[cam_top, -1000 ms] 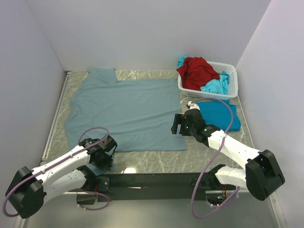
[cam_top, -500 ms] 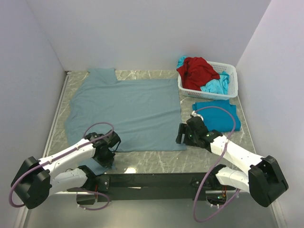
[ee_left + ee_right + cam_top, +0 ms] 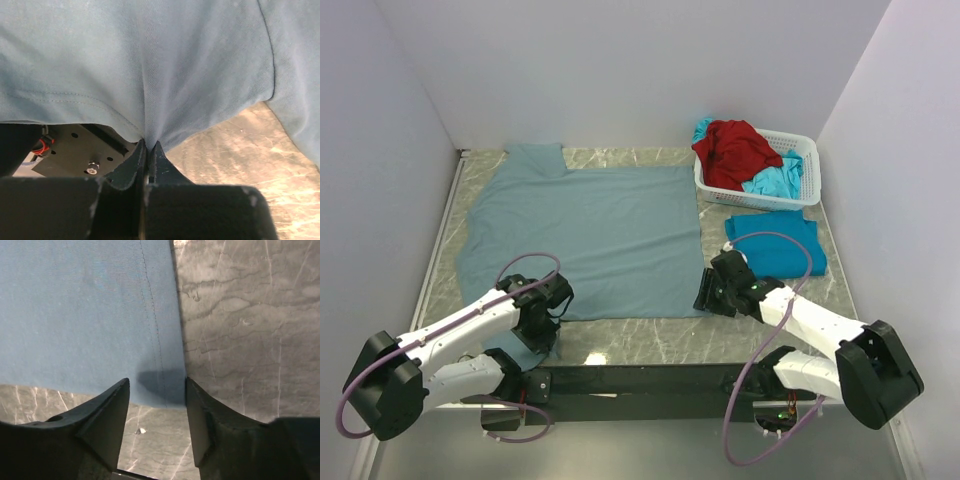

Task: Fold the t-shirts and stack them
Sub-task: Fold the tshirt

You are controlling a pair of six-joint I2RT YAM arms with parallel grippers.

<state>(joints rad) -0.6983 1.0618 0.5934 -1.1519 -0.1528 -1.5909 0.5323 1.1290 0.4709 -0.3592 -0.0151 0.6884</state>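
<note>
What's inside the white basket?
A red t-shirt lies heaped in the white basket, with turquoise cloth bunched beside and behind it. They cover the bottom, so anything underneath them cannot be seen.

Lab test cell, white partition walls [image 3: 620,70], marble tabletop [image 3: 650,342]

From above we can't see the tips of the left claw [image 3: 540,325], its arm hides them, plus the near-left corner of the grey-blue shirt [image 3: 585,235]. In the basket [image 3: 808,165] the turquoise shirt [image 3: 775,183] is mostly under the red shirt [image 3: 735,150].
</note>
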